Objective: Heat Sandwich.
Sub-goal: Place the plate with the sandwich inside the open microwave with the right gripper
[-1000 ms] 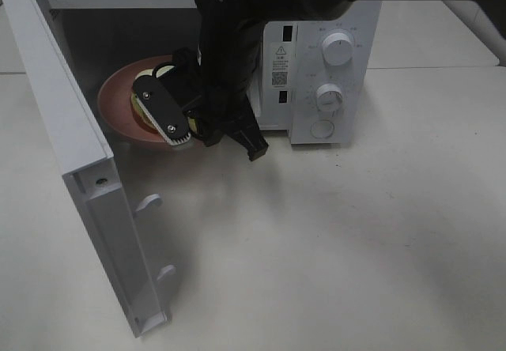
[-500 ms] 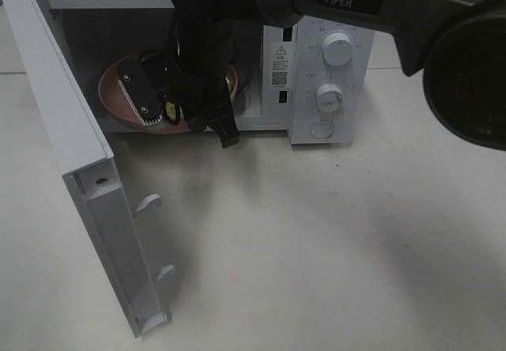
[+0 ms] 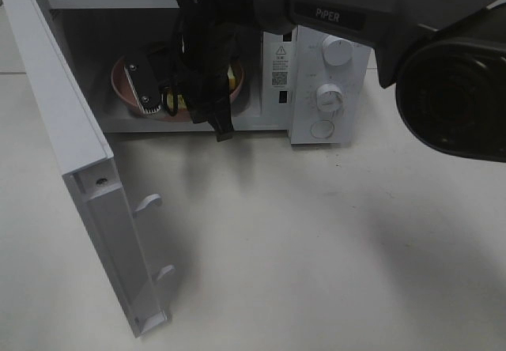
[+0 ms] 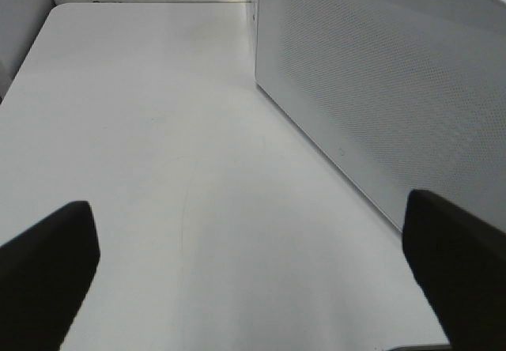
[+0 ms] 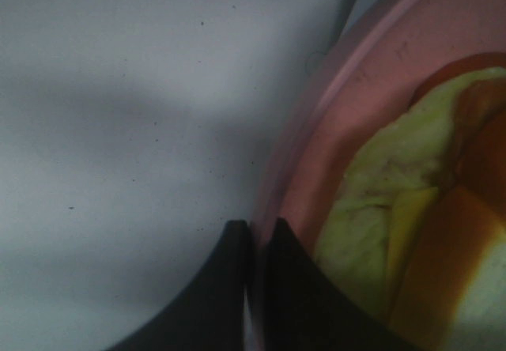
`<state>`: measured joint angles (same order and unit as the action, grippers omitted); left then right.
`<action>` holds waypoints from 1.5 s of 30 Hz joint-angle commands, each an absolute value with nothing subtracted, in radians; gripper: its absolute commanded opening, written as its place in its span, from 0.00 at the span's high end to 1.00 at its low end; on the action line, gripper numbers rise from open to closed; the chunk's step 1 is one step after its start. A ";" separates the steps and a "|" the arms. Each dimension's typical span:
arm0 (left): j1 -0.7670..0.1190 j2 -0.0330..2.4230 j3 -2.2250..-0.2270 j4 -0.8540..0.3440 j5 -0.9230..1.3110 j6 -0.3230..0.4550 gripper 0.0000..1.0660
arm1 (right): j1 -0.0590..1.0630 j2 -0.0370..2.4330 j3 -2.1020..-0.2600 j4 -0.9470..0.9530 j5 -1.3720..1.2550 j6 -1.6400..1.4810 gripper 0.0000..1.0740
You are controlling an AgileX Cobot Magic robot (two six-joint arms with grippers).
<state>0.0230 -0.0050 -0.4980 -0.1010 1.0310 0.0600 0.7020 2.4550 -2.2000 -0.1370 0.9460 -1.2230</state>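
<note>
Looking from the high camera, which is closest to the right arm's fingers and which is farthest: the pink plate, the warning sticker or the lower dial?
1. pink plate: its front rim is pinched in the fingers of the right gripper, so they touch.
2. warning sticker: off to the right.
3. lower dial: farther right still.

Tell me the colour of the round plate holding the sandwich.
Pink; the round plate shows best in the right wrist view.

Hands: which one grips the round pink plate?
The right hand, pinched shut on the rim of the round pink plate inside the white microwave; the left hand hangs open over the table.
</note>
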 commanded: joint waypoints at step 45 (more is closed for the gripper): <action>0.017 -0.031 -0.495 -0.106 1.029 0.063 0.05 | 0.652 2.502 -2.243 -0.127 0.842 -1.127 0.21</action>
